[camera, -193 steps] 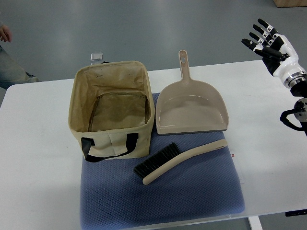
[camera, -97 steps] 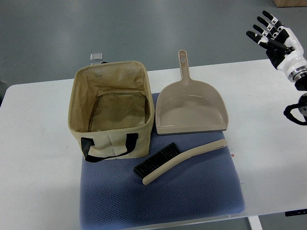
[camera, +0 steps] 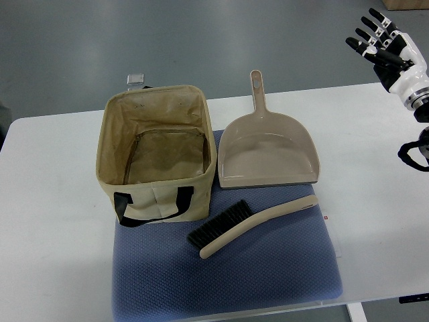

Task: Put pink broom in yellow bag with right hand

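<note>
Your right hand [camera: 387, 48] is raised at the desk's [camera: 53, 228] far right corner, fingers spread, holding nothing. The broom [camera: 251, 224], more beige than pink here, lies well down and to the left of the hand on the blue mat [camera: 268, 275], bristles toward the bag [camera: 155, 155], handle end pointing toward your side. That likely favours a handle grasp. The bag stands open-topped beyond the broom's bristle end. A dustpan [camera: 269, 153] sits between hand and bag. Left hand is out of view.
</note>
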